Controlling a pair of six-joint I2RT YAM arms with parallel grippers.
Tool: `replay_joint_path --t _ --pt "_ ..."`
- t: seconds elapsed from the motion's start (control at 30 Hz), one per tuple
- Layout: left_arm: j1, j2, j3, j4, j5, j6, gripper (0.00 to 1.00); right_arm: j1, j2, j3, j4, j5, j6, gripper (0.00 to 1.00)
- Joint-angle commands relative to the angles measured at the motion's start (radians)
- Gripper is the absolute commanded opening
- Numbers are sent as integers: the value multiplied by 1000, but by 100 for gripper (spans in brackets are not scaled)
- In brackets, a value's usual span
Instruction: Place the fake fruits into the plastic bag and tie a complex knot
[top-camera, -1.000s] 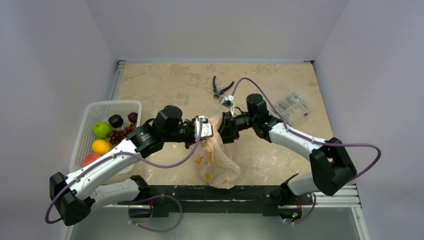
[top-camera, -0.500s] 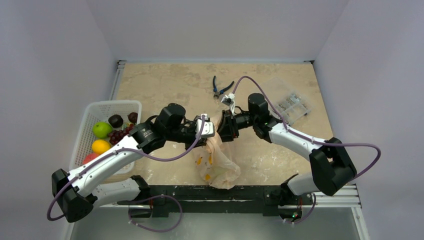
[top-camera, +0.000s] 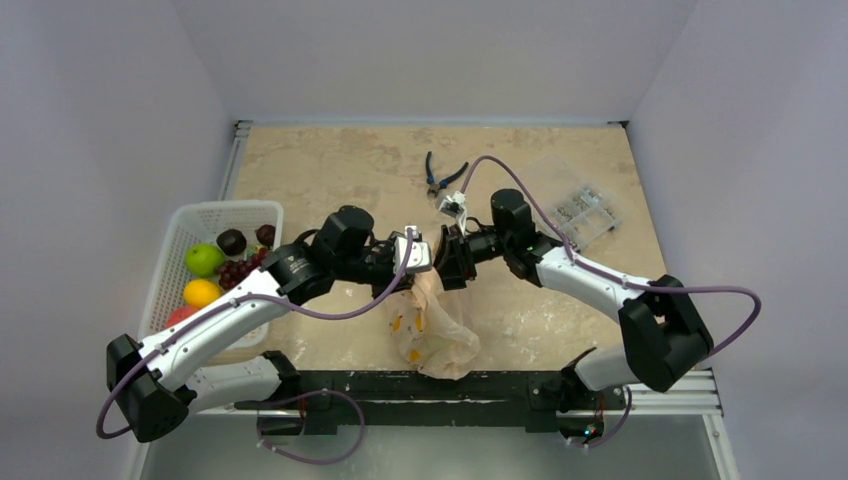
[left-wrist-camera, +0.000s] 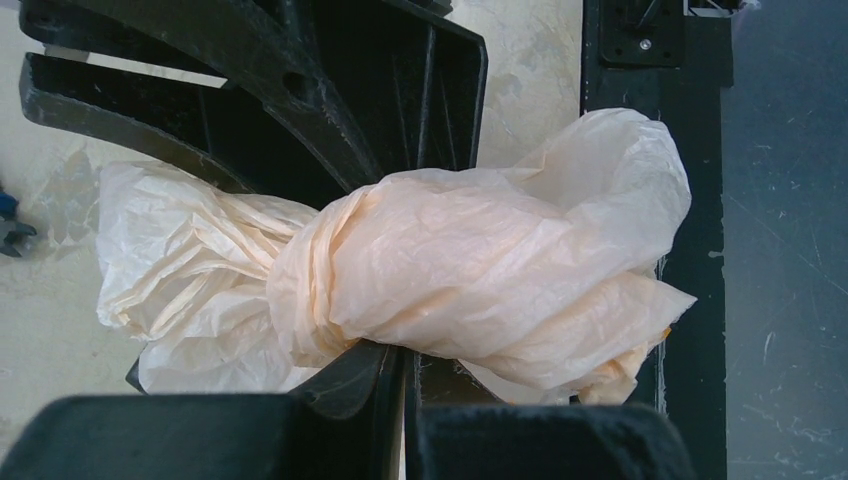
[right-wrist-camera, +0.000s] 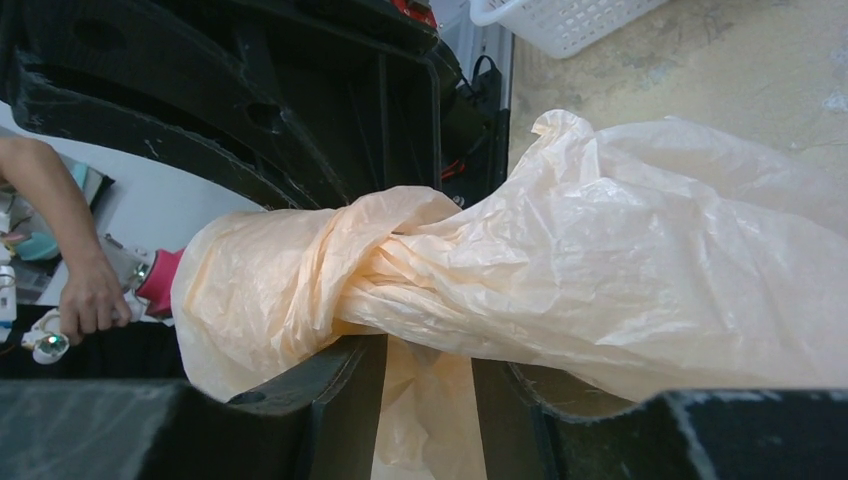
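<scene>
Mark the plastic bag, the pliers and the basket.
plastic bag (top-camera: 432, 335): top view, printed lower body.
pliers (top-camera: 435, 182): top view, near the pivot.
basket (top-camera: 230, 206): top view, far rim.

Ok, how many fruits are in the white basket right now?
6: green fruit, citrus, mango along the basket's left side; plum and second plum at the far end; grape bunch by the left arm, which may hide more.

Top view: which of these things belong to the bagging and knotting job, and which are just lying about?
Job: plastic bag, gripped by left gripper, right gripper closing on it; fake fruits in the white basket.
Lying about: pliers; clear parts box.
</scene>
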Motion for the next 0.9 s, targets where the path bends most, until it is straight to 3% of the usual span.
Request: replay_joint_path --t 0.0,0.1,0.23,0.3,0.33,0.4,0.63,0.87 --pt "2 4 47 46 10 -23 0 7 -23 46 -25 13 -44 34" --pt "0 17 58 45 12 -26 0 7 -18 51 3 23 -13 31" --pt "-3 26 61 45 20 -29 0 7 -14 55 35 25 19 20" --pt "-3 25 61 36 19 -24 0 7 -13 55 26 17 10 3" --pt "-3 25 63 24 20 -19 0 7 -13 54 13 16 -6 0" --pt "-2 16 68 0 6 -12 0 6 -16 53 -22 10 -30 0" --pt "55 -104 35 -72 22 0 42 5 -31 78 -135 14 -121 0" --pt "66 -226 10 -121 54 -12 55 4 -34 101 -210 36 -173 0"
